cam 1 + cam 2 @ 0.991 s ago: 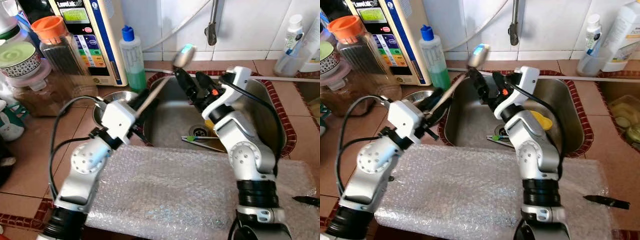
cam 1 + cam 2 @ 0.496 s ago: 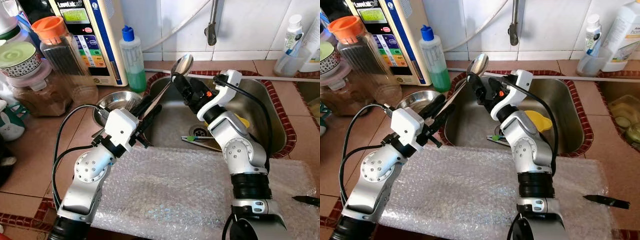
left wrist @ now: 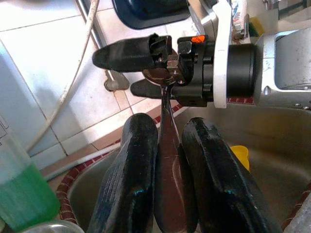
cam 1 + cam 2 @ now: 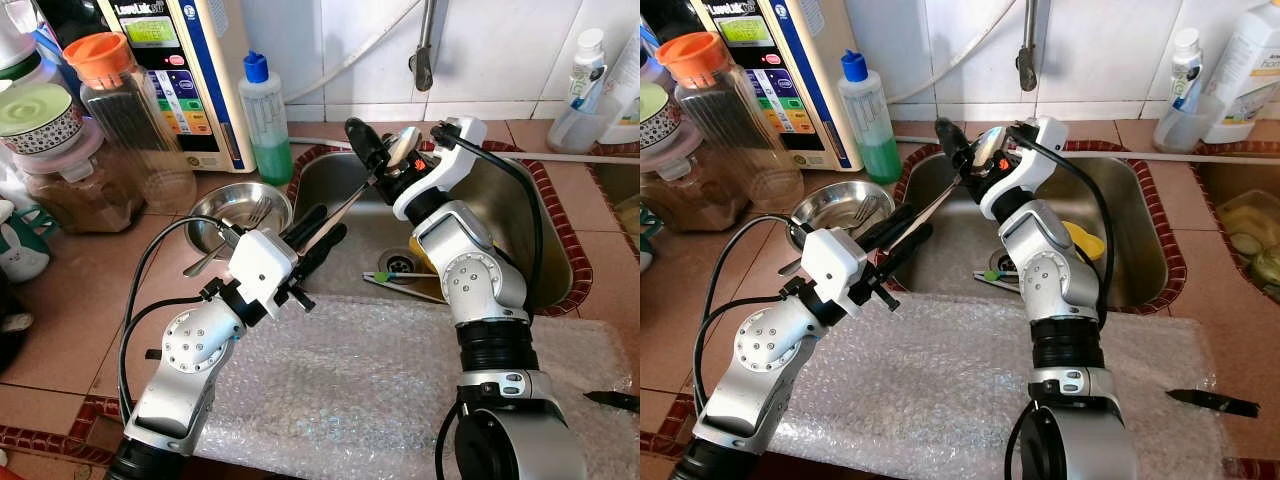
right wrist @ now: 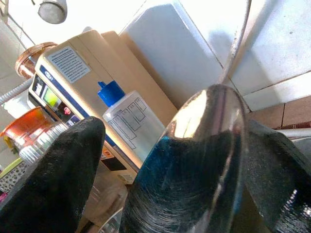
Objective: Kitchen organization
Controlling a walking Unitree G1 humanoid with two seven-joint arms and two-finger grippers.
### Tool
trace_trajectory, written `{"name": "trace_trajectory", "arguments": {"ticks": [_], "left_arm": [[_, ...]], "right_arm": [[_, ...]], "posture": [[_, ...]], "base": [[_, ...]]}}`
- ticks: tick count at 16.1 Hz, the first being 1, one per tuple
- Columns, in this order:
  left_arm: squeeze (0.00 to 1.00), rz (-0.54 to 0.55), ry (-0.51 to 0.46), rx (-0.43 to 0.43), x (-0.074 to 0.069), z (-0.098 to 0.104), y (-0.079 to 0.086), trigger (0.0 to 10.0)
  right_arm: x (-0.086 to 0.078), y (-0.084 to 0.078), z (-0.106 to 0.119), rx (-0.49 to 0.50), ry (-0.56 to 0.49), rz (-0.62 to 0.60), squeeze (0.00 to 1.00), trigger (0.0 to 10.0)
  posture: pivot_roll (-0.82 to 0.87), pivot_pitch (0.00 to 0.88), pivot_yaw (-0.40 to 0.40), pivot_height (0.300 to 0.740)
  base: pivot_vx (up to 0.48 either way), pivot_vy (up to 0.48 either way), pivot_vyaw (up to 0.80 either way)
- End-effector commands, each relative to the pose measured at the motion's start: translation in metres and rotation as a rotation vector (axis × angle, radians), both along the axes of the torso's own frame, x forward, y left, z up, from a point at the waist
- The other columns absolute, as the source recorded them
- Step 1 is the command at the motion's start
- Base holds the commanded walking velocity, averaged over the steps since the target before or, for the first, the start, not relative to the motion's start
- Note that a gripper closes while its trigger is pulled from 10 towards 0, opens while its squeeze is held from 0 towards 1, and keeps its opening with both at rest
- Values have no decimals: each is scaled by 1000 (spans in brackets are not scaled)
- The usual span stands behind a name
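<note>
A long steel spoon (image 4: 403, 148) slants up over the sink (image 4: 535, 205). My left gripper (image 4: 322, 228) is shut on its handle (image 3: 167, 184), one black finger (image 3: 129, 179) on each side, near the sink's front left corner. The spoon's bowl (image 5: 194, 160) lies between the two fingers of my right gripper (image 4: 380, 145), which stands open above the sink's back left part. One right finger (image 5: 63, 170) is apart from the bowl; the other (image 5: 279, 170) sits close against it.
A steel dish (image 4: 238, 205) with a fork stands left of the sink, with a green soap bottle (image 4: 265, 115), a water purifier (image 4: 185, 70) and jars (image 4: 125, 110) behind. Bubble wrap (image 4: 350, 385) covers the front counter; a black knife (image 4: 612, 400) lies right. A tap (image 4: 425, 50) hangs over the sink.
My left arm has moved right and lowered the spoon. The spoon's bowl has come down from above the right gripper to between its fingers, and the right gripper has turned towards it.
</note>
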State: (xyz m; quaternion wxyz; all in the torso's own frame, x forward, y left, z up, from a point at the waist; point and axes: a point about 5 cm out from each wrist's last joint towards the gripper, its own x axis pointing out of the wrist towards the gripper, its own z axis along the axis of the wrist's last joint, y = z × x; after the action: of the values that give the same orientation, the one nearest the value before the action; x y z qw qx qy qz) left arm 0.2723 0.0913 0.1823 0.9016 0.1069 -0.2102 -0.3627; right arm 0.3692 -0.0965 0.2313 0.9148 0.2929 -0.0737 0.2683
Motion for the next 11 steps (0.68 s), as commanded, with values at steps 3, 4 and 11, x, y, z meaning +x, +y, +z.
{"name": "trace_trajectory", "arguments": {"ticks": [3,4,11], "left_arm": [[0,-10,-19,6,-3,4,-1,0],[0,-9,-18,5,-3,4,-2,0],[0,-4,-15,6,-1,3,-1,0]], "right_arm": [[5,2,-2,42,61,-6,0,0],[5,2,-3,44,73,-7,0,0],[0,11,-7,72,137,67,0,0]], "posture": [[-194,141,127,740],[-196,142,128,740],[-200,144,126,740]], "base": [[0,0,0],[0,0,0],[0,0,0]]}}
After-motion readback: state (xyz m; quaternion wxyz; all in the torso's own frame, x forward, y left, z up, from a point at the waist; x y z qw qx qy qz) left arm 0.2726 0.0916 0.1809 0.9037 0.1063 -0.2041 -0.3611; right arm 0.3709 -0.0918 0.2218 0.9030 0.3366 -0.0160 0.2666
